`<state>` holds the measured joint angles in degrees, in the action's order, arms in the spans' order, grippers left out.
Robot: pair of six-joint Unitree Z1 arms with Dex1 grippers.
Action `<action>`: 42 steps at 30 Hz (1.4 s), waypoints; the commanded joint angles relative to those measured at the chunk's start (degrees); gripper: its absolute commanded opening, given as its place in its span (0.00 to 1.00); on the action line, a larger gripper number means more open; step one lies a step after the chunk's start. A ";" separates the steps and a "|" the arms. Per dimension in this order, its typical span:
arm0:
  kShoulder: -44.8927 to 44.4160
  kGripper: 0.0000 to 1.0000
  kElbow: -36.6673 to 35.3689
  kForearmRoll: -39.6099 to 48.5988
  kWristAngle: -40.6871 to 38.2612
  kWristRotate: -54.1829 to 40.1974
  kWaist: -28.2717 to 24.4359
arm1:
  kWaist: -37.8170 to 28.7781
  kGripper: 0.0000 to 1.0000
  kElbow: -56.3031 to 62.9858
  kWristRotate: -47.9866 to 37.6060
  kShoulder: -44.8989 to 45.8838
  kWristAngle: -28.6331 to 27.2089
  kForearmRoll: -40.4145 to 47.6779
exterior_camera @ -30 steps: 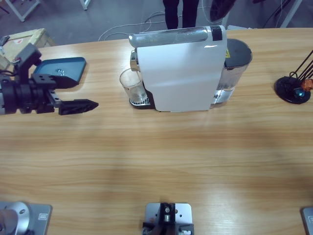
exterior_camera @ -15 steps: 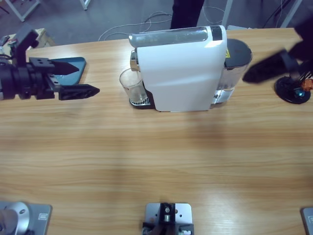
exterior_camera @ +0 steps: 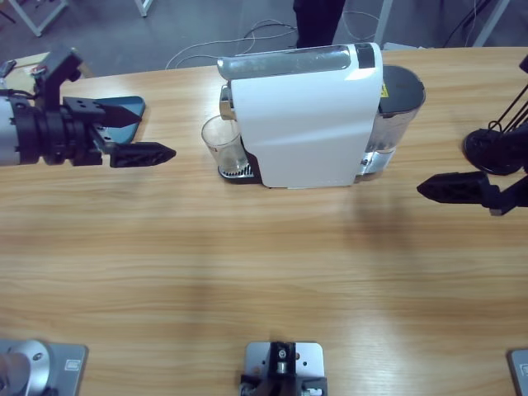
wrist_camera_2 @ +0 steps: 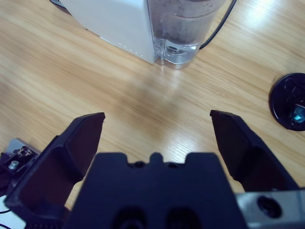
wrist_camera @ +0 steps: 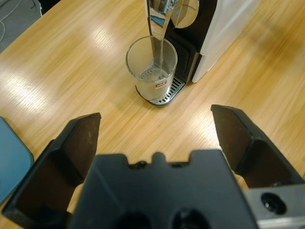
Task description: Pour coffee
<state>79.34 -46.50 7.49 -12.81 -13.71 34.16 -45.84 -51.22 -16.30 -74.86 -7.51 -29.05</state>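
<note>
Left gripper (exterior_camera: 136, 132) hovers with its black jaws spread wide and empty, aimed straight at the clear drinking glass (exterior_camera: 223, 143), which stands upright on the drip grille under the spout of the white capsule coffee machine (exterior_camera: 305, 115). Glass lies dead ahead along the gripper's axis, apart from it, near the machine's left end. Right gripper (exterior_camera: 450, 188), also spread and empty, hovers by the machine's water-tank end, well apart from the glass; the left arm is nearer
</note>
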 commanded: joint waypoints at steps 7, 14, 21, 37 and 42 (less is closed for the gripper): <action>4.58 1.00 -0.69 -0.46 0.47 0.58 0.55 | -0.48 1.00 3.85 -0.57 4.80 0.04 0.49; 5.81 1.00 -1.15 -0.45 0.49 0.58 0.82 | -0.46 1.00 4.76 -0.83 5.69 0.44 0.57; 5.39 1.00 -1.29 -0.46 0.07 0.33 1.17 | -0.44 1.00 5.08 -1.10 6.29 0.30 0.40; 5.51 1.00 -1.66 -0.45 0.16 0.26 1.92 | -0.46 1.00 6.35 -1.10 8.15 0.22 -0.04; 4.95 1.00 -1.99 -0.43 0.49 0.17 2.08 | -0.42 1.00 6.87 -1.17 8.75 0.04 0.05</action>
<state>83.06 -48.14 7.47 -12.81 -13.71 35.59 -45.84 -46.79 -16.77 -68.06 -7.51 -28.95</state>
